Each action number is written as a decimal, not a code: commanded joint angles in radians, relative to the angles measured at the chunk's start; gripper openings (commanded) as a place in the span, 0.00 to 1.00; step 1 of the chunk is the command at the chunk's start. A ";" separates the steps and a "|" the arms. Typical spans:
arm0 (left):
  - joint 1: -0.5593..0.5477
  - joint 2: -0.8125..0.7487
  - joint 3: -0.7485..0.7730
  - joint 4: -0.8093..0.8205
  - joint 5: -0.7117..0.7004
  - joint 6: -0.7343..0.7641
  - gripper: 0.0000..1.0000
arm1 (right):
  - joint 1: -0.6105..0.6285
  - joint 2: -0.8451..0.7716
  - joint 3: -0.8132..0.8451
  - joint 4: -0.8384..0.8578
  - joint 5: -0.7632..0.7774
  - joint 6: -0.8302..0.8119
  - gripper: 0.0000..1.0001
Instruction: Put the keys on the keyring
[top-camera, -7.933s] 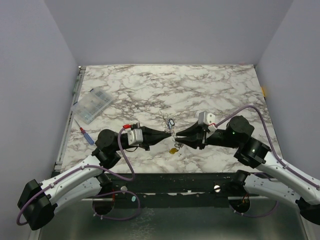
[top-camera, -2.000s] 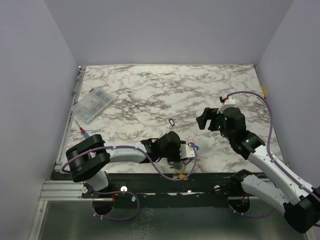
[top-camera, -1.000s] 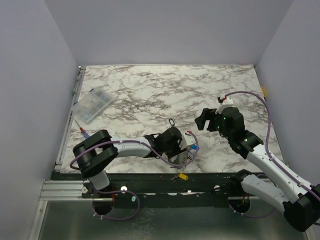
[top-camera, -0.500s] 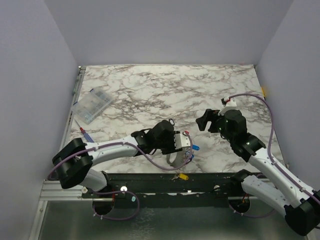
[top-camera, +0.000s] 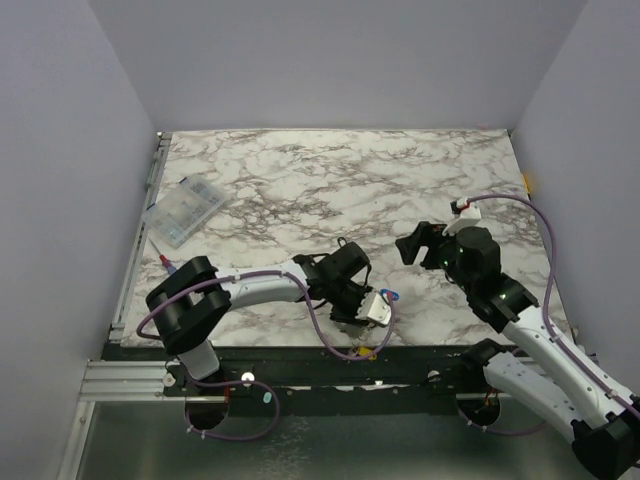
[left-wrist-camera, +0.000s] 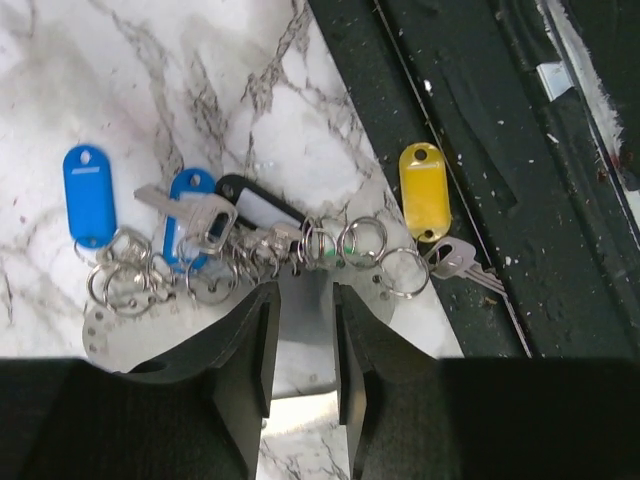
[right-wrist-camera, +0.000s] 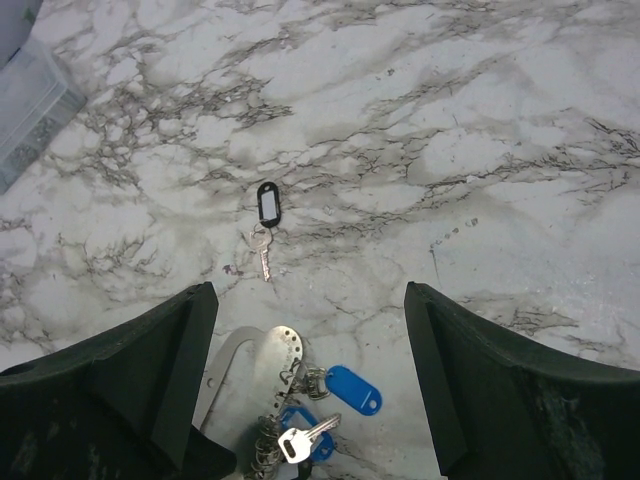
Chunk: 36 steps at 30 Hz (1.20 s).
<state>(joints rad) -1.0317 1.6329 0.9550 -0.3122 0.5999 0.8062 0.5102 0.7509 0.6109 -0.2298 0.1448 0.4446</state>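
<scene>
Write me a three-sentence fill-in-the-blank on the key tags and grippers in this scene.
The tag lying on the black frame is ____. The bunch carries ____ blue tags. The right gripper stands wide ____, holding nothing.
Missing words: yellow; two; open.

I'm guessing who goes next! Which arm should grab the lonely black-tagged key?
Right, probably. The right end effector is open and points at the black-tagged key; the left end effector is low over the key bunch at the near edge.
</scene>
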 joint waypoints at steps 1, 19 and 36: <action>-0.031 0.073 0.079 -0.099 0.076 0.107 0.31 | -0.004 -0.019 -0.015 -0.007 0.002 0.000 0.85; -0.045 0.169 0.185 -0.208 -0.003 0.140 0.32 | -0.004 -0.047 -0.029 0.001 -0.028 0.002 0.85; -0.045 0.273 0.278 -0.213 0.020 -0.009 0.32 | -0.004 -0.048 -0.037 0.006 -0.030 0.003 0.85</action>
<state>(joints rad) -1.0714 1.8603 1.1942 -0.5179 0.6109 0.8524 0.5102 0.7158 0.5858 -0.2291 0.1322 0.4446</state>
